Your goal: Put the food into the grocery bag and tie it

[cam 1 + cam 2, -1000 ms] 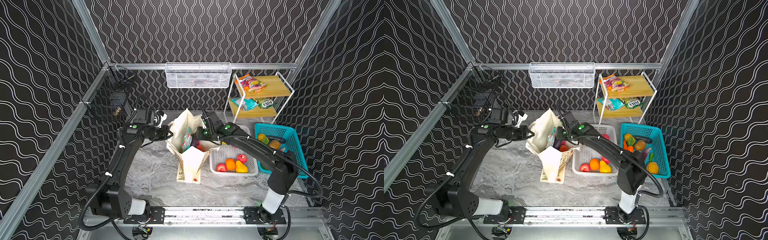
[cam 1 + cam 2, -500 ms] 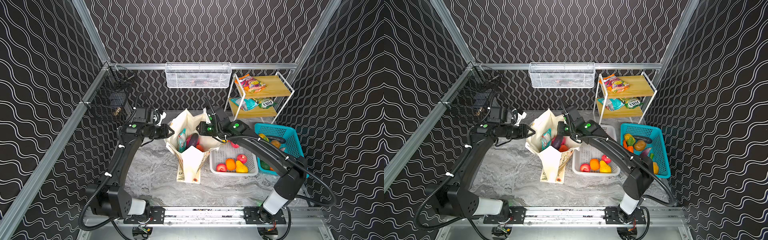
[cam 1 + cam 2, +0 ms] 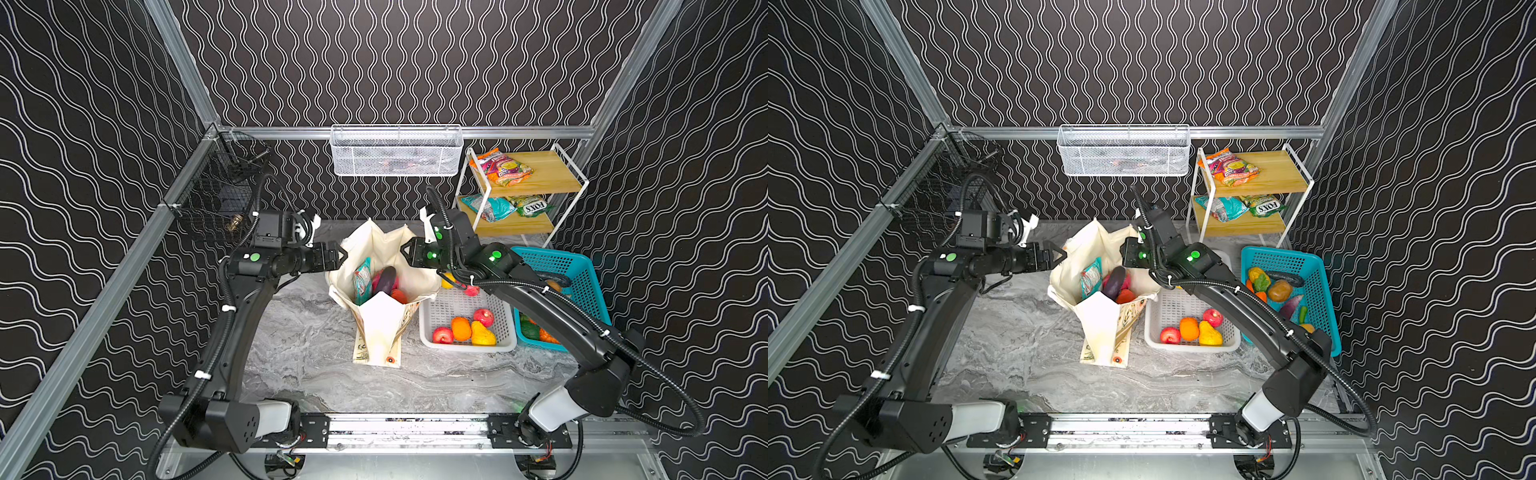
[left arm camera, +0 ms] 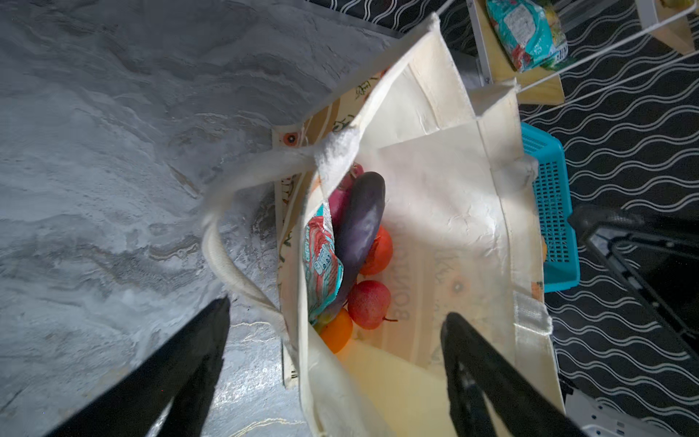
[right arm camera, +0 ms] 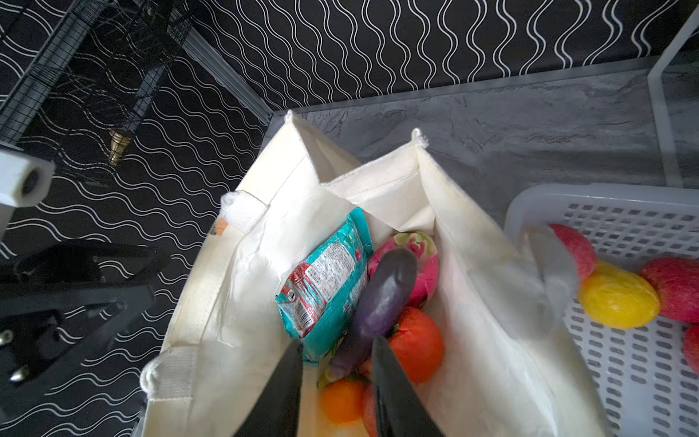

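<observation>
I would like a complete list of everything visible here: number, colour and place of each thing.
grocery bag: 1, cream, open, mid-table
teal snack packet: 1, teal, in bag
eggplant: 1, purple, in bag
dragon fruit: 1, magenta, in bag
tomato-like fruit: 1, red, in bag
orange: 1, orange, in bag
pear-like fruit: 1, red, in bag
white basket: 1, white, right of bag, holds fruit
teal basket: 1, teal, far right, holds produce
shelf rack: 1, wood and white, back right
wire basket: 1, white, back rail
black wire basket: 1, black, left rail
table: 1, grey marble
left gripper: 1, black, open, bag's left rim
right gripper: 1, black, slightly open, bag's right rim
</observation>
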`<action>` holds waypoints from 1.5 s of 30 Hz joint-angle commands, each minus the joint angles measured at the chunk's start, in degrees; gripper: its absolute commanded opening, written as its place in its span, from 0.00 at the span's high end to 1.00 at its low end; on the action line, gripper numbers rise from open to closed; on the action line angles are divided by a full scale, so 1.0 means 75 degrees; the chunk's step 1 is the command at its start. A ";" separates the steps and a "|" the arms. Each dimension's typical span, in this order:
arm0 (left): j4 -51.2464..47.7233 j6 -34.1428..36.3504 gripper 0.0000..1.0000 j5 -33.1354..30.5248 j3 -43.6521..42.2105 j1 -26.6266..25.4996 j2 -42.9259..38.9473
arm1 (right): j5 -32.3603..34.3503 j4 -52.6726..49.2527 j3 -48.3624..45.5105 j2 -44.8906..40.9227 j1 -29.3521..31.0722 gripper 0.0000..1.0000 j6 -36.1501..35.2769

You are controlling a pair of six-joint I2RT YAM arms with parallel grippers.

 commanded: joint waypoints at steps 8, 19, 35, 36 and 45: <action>-0.0623 0.0004 0.22 -0.0690 0.0006 0.0929 -0.0471 | 0.0425 0.0385 -0.0547 -0.0832 0.0012 0.66 -0.0299; -0.0370 -0.0188 0.27 0.0110 -0.1359 0.2087 -0.1054 | 0.0602 0.0585 -0.1602 -0.1820 0.0000 0.64 -0.0389; 0.3185 -0.1729 0.23 0.2064 -0.4588 0.2238 -0.0941 | 0.0630 0.0717 -0.2507 -0.2627 0.0000 0.63 -0.0091; 0.3376 -0.1855 0.23 0.2115 -0.4697 0.2238 -0.0913 | 0.0644 0.0703 -0.2507 -0.2628 0.0000 0.63 -0.0074; 0.4600 -0.2594 0.27 0.2275 -0.4902 0.1924 -0.0124 | 0.0732 0.0609 -0.2606 -0.2879 -0.0002 0.63 0.0105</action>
